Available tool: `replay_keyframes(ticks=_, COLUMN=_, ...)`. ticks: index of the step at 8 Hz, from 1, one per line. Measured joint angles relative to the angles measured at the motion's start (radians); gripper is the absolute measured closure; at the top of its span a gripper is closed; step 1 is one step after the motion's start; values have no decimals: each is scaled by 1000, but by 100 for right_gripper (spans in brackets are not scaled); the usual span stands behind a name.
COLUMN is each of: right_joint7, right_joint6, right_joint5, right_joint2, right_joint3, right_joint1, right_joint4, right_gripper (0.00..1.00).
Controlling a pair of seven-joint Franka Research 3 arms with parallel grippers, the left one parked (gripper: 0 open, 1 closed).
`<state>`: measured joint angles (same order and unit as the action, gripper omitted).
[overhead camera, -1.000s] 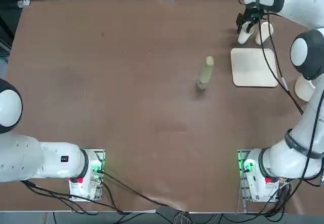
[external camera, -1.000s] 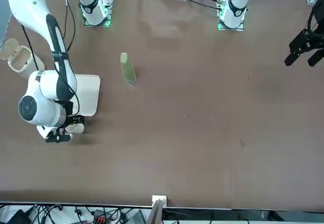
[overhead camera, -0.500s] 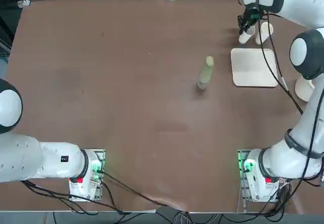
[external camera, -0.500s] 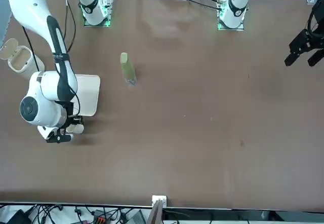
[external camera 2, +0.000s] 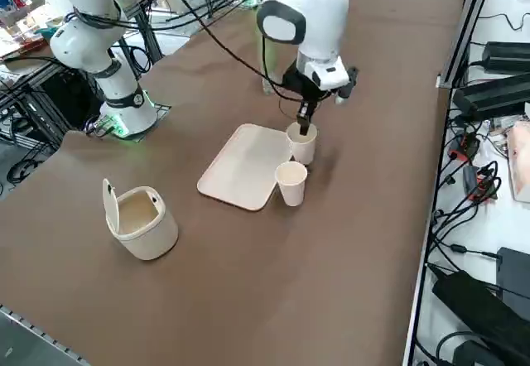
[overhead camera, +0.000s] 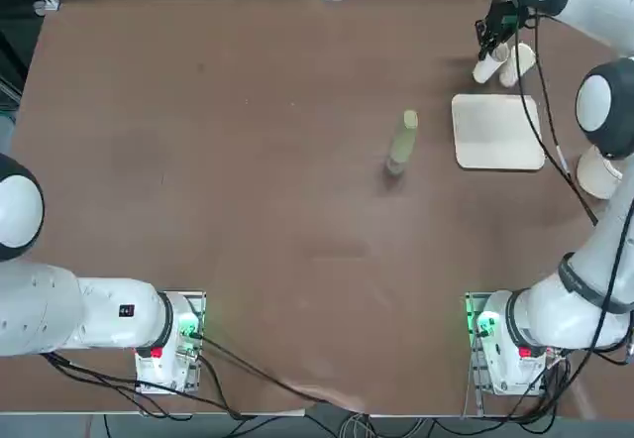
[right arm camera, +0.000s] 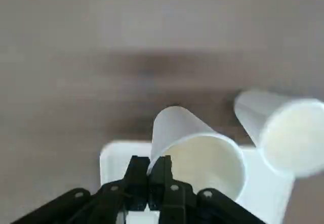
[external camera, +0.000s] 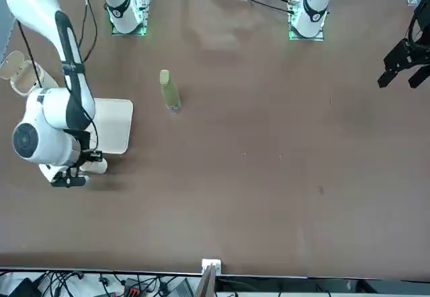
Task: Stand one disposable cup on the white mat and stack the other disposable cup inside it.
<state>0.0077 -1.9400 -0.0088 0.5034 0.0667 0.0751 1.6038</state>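
My right gripper [external camera 2: 304, 124] is shut on the rim of one disposable cup [external camera 2: 302, 145], one finger inside the rim and one outside. The cup hangs upright, slightly tilted, at the far edge of the white mat [external camera 2: 244, 166]. The wrist view shows the fingers [right arm camera: 163, 168] pinching the wall of that cup [right arm camera: 202, 155], with a corner of the mat [right arm camera: 110, 155] beneath. The other disposable cup [external camera 2: 291, 184] stands upright on the table just beside the mat. From overhead, the held cup [overhead camera: 485, 67] and the other cup [overhead camera: 518, 62] sit side by side beyond the mat [overhead camera: 497, 131].
A pale green bottle [overhead camera: 402, 142] stands mid-table, to the left of the mat. A big white round tub [external camera 2: 139, 217] with a raised lid sits near the table's right edge. Cables and equipment line the table's far edge.
The right gripper's fingers closed on the cup's rim. The arm then rose a little, and the held cup shifted slightly.
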Motion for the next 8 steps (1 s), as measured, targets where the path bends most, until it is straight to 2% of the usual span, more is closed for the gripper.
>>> replay_keyframes(ticks=2, right_joint7=20, right_joint6=27, right_joint5=-18, right_joint2=-82, right_joint3=2, right_joint1=0, right_joint4=100, right_gripper=98)
replay_keyframes(ticks=5, right_joint7=28, right_joint6=-121, right_joint5=-47, right_joint2=-179, right_joint3=4, right_joint1=0, right_joint4=348, right_gripper=98)
replay_keyframes(ticks=8, right_joint7=29, right_joint6=-166, right_joint5=-55, right_joint2=-245, right_joint3=11, right_joint1=-7, right_joint4=479, right_gripper=98)
